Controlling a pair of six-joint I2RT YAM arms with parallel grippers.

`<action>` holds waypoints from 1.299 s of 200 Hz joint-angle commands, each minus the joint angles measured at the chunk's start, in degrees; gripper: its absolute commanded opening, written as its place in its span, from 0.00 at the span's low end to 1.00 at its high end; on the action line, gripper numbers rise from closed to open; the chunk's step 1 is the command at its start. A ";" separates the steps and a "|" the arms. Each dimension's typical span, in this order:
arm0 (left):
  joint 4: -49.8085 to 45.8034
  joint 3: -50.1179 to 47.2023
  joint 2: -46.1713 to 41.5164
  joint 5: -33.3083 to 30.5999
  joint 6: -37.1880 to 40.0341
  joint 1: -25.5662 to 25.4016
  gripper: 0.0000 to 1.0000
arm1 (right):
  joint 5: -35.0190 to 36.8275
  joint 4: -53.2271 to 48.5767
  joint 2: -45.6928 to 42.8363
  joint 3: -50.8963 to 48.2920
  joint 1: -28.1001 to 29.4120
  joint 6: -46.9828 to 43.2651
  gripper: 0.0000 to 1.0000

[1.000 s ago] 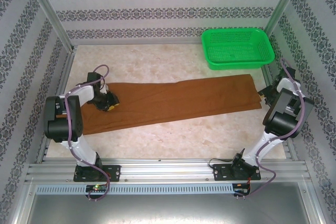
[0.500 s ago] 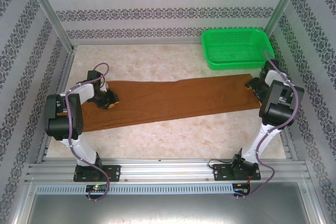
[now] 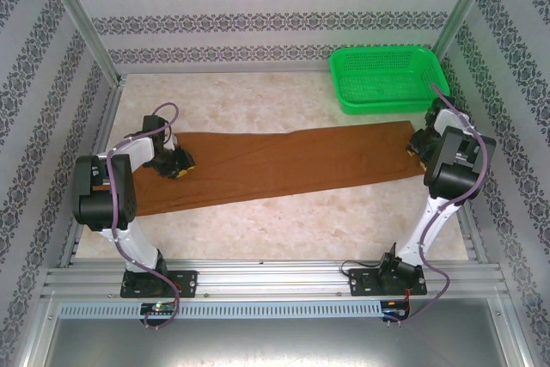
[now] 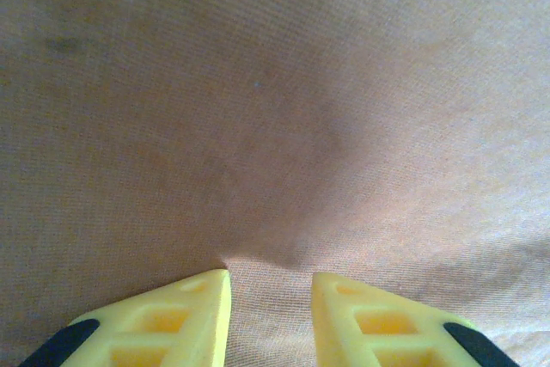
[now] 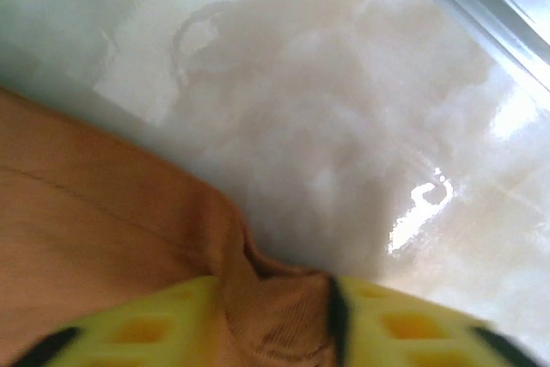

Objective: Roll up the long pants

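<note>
- Grabbing one end of the long pants [image 3: 284, 165], a rust-brown strip of plain cloth, looks like the step in hand. No rolling shows yet, because the cloth lies flat.
- The long pants lie stretched out on the table. One end is just in front of the green plastic basket [image 3: 388, 79] and the other end is far from it.
- The right gripper [image 3: 416, 149] sits at the end beside the basket. Its yellow fingers [image 5: 172, 315] are closed on a bunched bit of the cloth edge.
- The left gripper [image 3: 179, 167] sits on the cloth near the end far from the basket. Its yellow fingers [image 4: 193, 307] stand a little apart with their tips on the cloth. I cannot tell if they pinch it or just press on it.
- Next, I think, the held end should be lifted a bit, turned over onto the cloth, and rolled away from the basket, tight and straight.
- The pale, stone-look table top [image 3: 284, 229] is smooth and shiny, so the cloth may slide.
- White walls with grey flower stripes [image 3: 258, 6] stand behind the basket, and silver metal posts [image 3: 82, 27] hold them up.
</note>
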 commanded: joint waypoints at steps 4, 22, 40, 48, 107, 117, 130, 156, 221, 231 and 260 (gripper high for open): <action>1.00 -0.83 -1.46 0.50 1.13 -0.04 0.31 | -0.52 -2.51 2.03 -0.85 0.11 -1.47 0.00; 1.14 -0.94 -1.44 1.12 1.04 -0.04 0.31 | -0.63 -1.43 0.73 -2.32 -0.20 -1.26 0.00; 1.64 -1.02 -1.97 1.71 0.78 -0.33 0.31 | -1.20 0.83 -2.83 -5.36 -0.87 -0.65 0.00; 2.04 -0.73 -2.15 2.07 0.80 -0.83 0.31 | -0.41 1.15 -5.05 -6.09 -1.33 -0.45 0.00; 3.40 6.78 6.72 2.01 -0.15 -10.64 0.31 | 2.29 0.45 -18.14 -6.64 -7.69 0.94 0.00; 4.02 8.15 8.54 2.05 -0.58 -12.43 0.31 | 2.27 0.11 -19.19 -6.25 -8.79 1.13 0.00; 4.02 10.42 11.26 2.37 -1.18 -14.80 0.31 | 2.41 0.10 -20.92 -6.32 -10.57 1.34 0.00; 5.33 14.41 17.06 3.00 -2.37 -19.04 0.30 | 1.23 1.18 -24.11 -7.46 -15.22 2.51 0.00; 3.45 21.24 12.80 -2.31 -2.78 -23.10 0.31 | 2.86 2.72 -27.61 -7.85 3.10 1.76 0.00; -0.10 22.14 8.27 -6.41 -1.24 -22.53 0.35 | 2.90 2.57 -28.14 -6.82 7.77 2.02 0.00; -4.83 20.77 -3.38 -10.08 0.55 -16.75 0.45 | 5.62 0.38 -28.60 -0.68 23.55 3.09 0.00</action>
